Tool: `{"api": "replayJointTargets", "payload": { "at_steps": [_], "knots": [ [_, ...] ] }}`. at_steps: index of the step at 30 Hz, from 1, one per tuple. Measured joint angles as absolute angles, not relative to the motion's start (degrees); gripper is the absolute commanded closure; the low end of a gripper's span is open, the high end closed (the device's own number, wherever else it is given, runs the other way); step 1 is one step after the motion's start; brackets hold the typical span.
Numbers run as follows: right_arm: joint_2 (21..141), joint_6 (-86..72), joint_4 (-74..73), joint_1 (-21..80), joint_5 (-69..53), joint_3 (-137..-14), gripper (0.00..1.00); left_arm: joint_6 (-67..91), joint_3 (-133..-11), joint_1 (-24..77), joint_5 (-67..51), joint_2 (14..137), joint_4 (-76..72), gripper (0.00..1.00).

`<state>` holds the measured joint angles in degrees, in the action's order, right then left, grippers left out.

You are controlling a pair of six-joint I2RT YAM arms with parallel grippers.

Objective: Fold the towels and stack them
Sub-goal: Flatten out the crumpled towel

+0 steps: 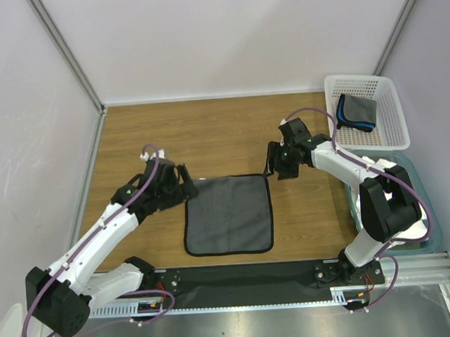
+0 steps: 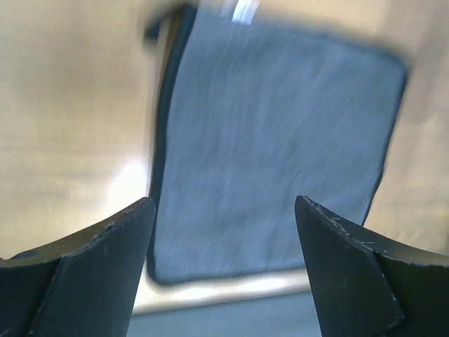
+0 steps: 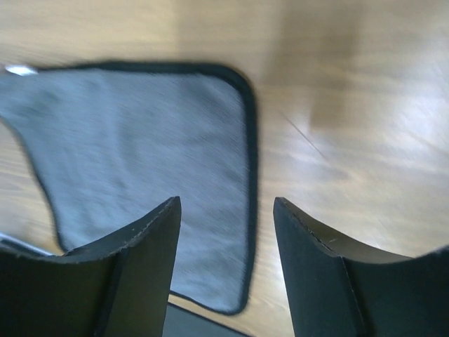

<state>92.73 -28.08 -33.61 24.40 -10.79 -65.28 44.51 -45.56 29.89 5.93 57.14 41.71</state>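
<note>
A grey towel (image 1: 228, 214) with a dark edge lies spread flat on the wooden table near the front. My left gripper (image 1: 189, 187) is open and empty, just off the towel's far left corner. My right gripper (image 1: 272, 165) is open and empty, above the far right corner. The left wrist view shows the towel (image 2: 280, 140) beyond the open gripper (image 2: 223, 203). The right wrist view shows the towel's edge (image 3: 140, 140) under the open gripper (image 3: 226, 202). A folded dark grey towel edged blue (image 1: 357, 111) lies in the basket. No yellow towel is in view.
A white perforated basket (image 1: 394, 120) stands at the back right corner. A blue-grey bin (image 1: 435, 232) sits at the right edge behind the right arm. A black strip and metal rail run along the table's front edge.
</note>
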Motion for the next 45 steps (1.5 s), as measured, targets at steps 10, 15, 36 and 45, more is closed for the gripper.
{"api": "replayJointTargets", "payload": {
  "at_steps": [10, 15, 36, 45],
  "knots": [
    [95.55, -31.53, -17.34, 24.95, -12.32, -63.44, 0.56, 38.48, -51.79, 29.89, 11.35, 75.59, 25.93, 0.41],
    [99.79, -32.82, -14.41, 25.87, -12.45, -63.44, 0.58, 37.43, -58.72, 29.41, 13.58, 86.8, 25.47, 0.44],
    [103.48, -33.93, -14.55, 27.14, -10.17, -64.53, 0.59, 43.07, -60.2, 24.56, 13.63, 97.34, 24.4, 0.34],
    [99.94, -33.93, -17.39, 26.61, -7.73, -64.51, 0.6, 41.41, -56.51, 24.18, 11.09, 98.39, 15.42, 0.62]
  ]
}}
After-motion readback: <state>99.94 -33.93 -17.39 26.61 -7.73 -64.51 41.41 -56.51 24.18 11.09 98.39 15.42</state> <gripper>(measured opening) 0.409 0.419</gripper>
